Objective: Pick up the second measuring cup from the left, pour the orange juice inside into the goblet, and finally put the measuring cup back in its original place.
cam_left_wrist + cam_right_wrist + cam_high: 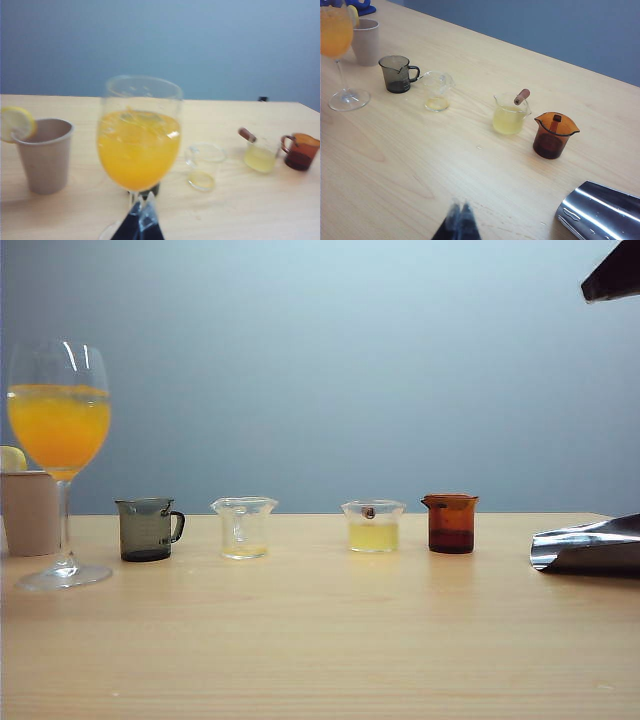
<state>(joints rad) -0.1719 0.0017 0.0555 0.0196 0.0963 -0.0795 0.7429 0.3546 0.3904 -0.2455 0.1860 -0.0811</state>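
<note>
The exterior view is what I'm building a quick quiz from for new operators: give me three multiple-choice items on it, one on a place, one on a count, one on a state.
1. Where does the goblet stand?
A. left of the smoky grey handled cup
B. between the two right-hand cups
C. at the far right end

2. How many small cups stand in the row?
A. two
B. four
C. six

3. What state is the second measuring cup in?
A. brim-full of juice
B. tipped on its side
C. upright, almost empty

Answers:
1 A, the goblet is the leftmost glass of the line.
2 B: grey, clear, the cup of pale yellow liquid, and the amber cup.
3 C: only a thin residue at its bottom, while the orange juice fills the goblet.
</note>
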